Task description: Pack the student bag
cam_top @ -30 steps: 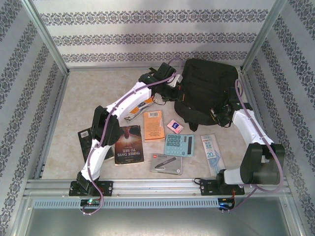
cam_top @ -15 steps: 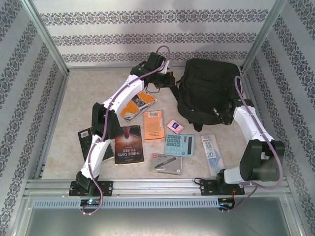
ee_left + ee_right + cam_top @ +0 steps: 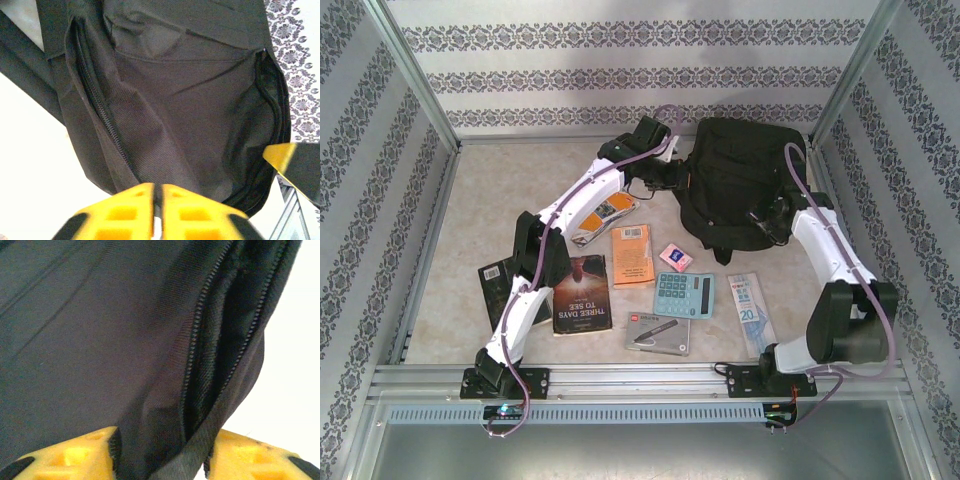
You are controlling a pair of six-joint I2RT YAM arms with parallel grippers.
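We judge packing barely begun | student bag [image 3: 745, 165] far right of table [image 3: 470, 200], zip parted | left gripper [image 3: 157, 192] pressed together, empty | right gripper [image 3: 162, 440] opening around bag fabric | books [image 3: 580, 293], calculator [image 3: 683, 293] lie unpacked

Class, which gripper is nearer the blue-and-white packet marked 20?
Right. The right gripper is at the near right edge of the student bag, just beyond the packet. The left gripper is at the bag's left side, farther off.
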